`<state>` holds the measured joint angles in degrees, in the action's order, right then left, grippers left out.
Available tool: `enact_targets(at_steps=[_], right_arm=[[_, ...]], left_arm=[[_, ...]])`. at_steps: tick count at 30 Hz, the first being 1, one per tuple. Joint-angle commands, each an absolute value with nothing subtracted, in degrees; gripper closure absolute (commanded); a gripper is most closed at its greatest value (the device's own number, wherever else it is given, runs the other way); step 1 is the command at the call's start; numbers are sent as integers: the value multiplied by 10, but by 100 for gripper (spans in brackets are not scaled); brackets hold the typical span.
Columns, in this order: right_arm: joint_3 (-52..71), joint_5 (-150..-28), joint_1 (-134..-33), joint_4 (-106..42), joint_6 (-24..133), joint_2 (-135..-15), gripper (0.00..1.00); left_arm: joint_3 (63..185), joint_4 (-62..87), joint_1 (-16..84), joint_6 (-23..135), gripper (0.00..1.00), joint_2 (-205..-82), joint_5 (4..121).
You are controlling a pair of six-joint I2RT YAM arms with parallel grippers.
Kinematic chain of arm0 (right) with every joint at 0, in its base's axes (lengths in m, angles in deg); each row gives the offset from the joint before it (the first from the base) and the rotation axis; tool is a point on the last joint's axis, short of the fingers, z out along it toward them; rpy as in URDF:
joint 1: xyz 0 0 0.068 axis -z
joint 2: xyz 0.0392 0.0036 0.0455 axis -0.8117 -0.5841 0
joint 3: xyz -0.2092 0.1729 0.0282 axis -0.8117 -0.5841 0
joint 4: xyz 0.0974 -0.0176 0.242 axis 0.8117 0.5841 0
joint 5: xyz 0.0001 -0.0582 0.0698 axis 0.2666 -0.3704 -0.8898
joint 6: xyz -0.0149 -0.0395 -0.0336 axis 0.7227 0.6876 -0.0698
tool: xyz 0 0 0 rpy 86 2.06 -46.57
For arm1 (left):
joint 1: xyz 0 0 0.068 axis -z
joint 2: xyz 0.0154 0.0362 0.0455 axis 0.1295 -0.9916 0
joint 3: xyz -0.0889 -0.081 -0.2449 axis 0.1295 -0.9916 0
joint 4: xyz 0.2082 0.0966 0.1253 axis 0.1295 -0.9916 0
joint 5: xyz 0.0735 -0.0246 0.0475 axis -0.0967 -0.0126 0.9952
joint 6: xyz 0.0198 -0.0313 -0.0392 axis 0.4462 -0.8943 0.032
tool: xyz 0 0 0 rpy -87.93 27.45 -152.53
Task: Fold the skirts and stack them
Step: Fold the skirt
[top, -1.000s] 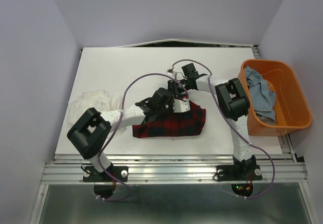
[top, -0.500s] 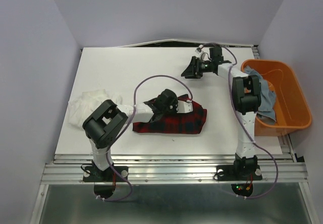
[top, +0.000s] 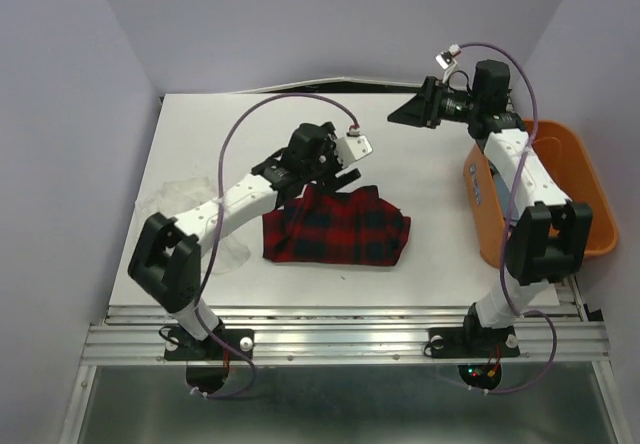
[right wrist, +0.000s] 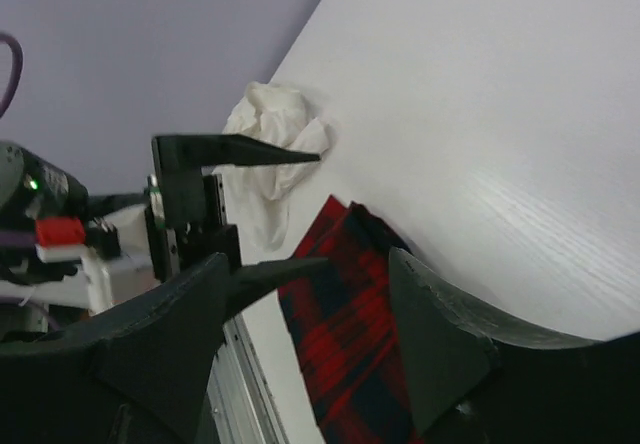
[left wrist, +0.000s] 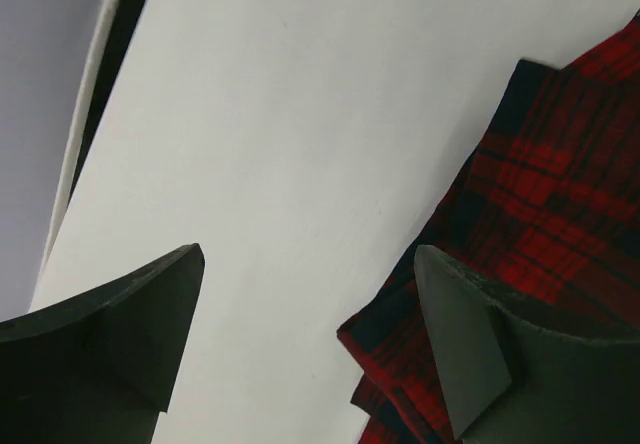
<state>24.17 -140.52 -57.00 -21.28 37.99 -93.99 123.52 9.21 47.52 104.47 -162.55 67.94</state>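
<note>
**Plaid not finished; keep folding it**

My left gripper [left wrist: 310,264] hangs spread and empty over the plaid skirt [top: 335,236] on the table [top: 250,134]. My right gripper [top: 405,116], parted too, holds nothing. I should bring both grippers down to the cloth, then pinch the far edge of the plaid skirt.

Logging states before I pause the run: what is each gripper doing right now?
Left gripper: open, holding nothing.
Right gripper: open, holding nothing.
</note>
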Motion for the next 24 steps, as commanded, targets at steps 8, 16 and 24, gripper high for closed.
enact_targets(at_steps=[8, 16, 24], right_arm=[[-12, -1476, -687, -266, 363, -837, 30], [-96, -1420, -710, -289, 356, -909, 32], [-31, -1292, -710, -216, 461, -1066, 38]], left_arm=[[1130, 87, 425, 675, 9, -1442, 426], [1034, 193, 333, 494, 19, -1586, 330], [1122, 191, 313, 489, 33, -1759, 395]])
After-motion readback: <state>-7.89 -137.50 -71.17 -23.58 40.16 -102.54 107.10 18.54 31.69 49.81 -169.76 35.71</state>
